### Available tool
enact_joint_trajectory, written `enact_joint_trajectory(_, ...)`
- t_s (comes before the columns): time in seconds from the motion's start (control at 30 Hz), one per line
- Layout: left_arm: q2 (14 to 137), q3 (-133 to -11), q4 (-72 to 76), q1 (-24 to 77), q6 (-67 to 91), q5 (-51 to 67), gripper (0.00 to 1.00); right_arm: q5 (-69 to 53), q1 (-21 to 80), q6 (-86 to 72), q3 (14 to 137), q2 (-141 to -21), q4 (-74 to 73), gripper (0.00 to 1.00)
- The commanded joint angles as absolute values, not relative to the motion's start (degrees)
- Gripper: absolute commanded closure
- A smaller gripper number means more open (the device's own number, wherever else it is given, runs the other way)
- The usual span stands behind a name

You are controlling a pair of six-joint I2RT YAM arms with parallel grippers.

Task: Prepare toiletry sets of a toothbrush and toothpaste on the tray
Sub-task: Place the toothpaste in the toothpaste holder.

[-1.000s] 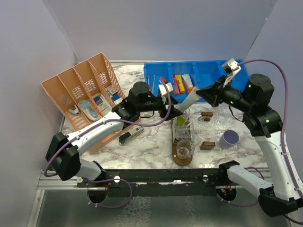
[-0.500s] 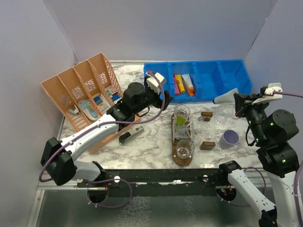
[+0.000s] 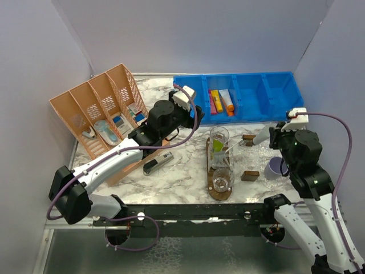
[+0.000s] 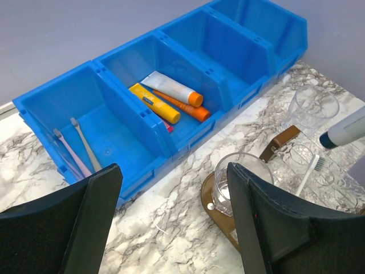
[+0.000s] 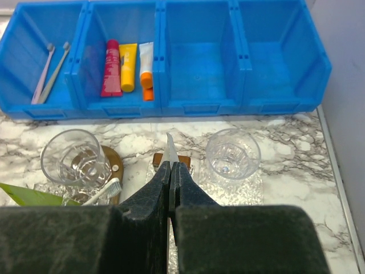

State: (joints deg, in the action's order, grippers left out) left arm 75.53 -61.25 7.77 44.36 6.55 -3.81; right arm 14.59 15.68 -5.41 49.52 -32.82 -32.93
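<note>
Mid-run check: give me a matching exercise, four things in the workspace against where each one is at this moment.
Things
1. white tube
2. two toothbrushes
3. lime green tube
4. purple cup

Places
A. standing on the table, to the right of the tray
B. lying in the left end compartment of the blue bin
C. clamped in the shut right gripper
D. in a tumbler on the tray

Pairs: 1-C, 2-B, 3-D, 4-A
</note>
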Motion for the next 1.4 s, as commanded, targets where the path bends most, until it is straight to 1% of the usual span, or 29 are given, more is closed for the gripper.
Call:
enact_joint_trajectory(0.0, 74.09, -60.96, 7.30, 44.28, 6.84, -5.83, 0.22, 9.13, 15.59, -3.86, 47.74, -31.80, -25.56, 0.99)
enact_joint_trajectory(0.1, 74.01, -60.97, 7.38, 44.27, 6.94, -5.76, 0.22, 9.20, 15.57, -3.81, 47.74, -32.27, -24.70, 0.99)
enact_joint_trajectory(0.37, 73.31, -60.78, 7.42, 44.25, 6.85, -5.96, 0.22, 14.53, 15.59, -6.05, 50.39, -38.81, -28.84, 0.99)
enact_joint_trajectory(0.63, 73.30, -60.86, 7.62, 44.25, 6.94, -4.34, 0.22, 14.33, 15.61, -7.44, 49.44, -39.88, -27.99, 0.99)
enact_joint_trajectory(1.37, 72.41, -60.60, 7.91, 44.20, 7.11, -4.36, 0.22, 17.23, 15.56, -9.67, 48.60, -45.38, -27.99, 0.99)
